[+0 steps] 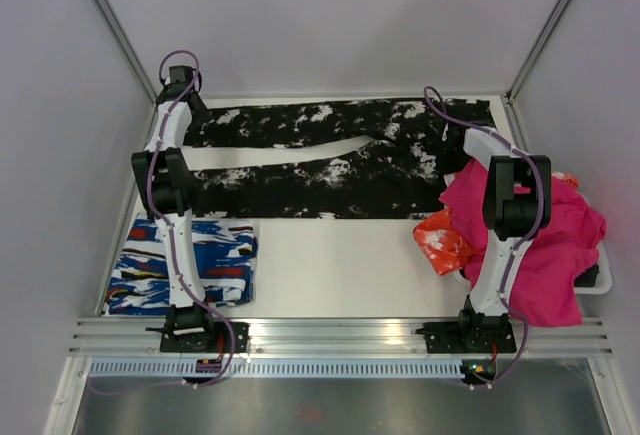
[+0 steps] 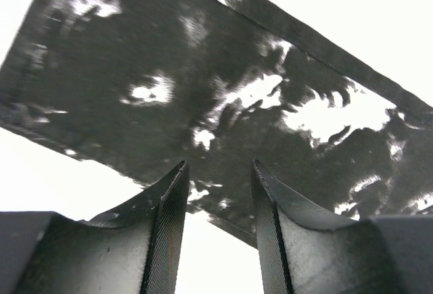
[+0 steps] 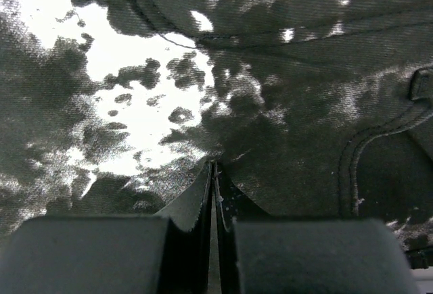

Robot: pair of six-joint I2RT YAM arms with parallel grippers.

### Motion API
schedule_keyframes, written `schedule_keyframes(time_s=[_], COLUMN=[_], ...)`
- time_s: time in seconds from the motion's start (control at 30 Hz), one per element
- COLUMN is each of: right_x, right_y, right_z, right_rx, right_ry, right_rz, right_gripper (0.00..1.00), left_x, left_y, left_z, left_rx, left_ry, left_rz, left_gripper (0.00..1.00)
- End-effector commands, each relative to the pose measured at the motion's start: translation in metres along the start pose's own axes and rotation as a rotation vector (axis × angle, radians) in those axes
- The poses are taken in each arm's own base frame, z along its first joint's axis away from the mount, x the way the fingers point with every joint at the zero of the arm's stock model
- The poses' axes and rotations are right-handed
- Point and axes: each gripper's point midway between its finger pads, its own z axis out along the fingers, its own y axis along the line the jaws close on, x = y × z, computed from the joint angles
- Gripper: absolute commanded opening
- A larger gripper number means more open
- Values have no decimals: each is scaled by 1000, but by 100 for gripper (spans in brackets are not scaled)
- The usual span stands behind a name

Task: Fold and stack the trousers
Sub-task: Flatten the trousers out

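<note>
Open right gripper [image 3: 213,167], pinch the trousers [image 1: 300,190] at the waist, lower the open left gripper [image 2: 218,167] squarely over the leg hem [image 2: 81,147], clamp firmly, then lift both ends level.

White left arm [image 1: 178,255] and right arm [image 1: 495,277] with black joints, looping purple cables [image 1: 181,52], black fingers [image 2: 115,247] with cross-hatched pads [image 2: 166,240]

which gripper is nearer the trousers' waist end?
Right. The right gripper is shut but empty, just over the trousers at that waist end; the left gripper hangs open over a leg hem at the opposite end.
</note>
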Motion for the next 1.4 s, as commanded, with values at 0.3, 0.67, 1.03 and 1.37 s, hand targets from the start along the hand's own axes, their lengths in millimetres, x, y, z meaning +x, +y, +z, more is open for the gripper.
schedule_keyframes(time_s=[0.3,0.67,1.03,1.37], right_x=[-174,-185,-140,-129], right_y=[53,71,71,61], right_z=[-88,15,60,95], right_rx=[-252,-307,-152,-74], right_ry=[-370,-355,-225,-165], right_rz=[36,91,-42,-53], right_gripper=[43,2,51,89], left_x=[-58,-9,27,37], left_y=[-27,-115,-146,-114], left_z=[-58,-59,-74,-67], left_rx=[125,398,296,161], left_ry=[-143,-19,-71,-40], left_rz=[-91,-33,313,395], left_gripper=[63,2,66,90])
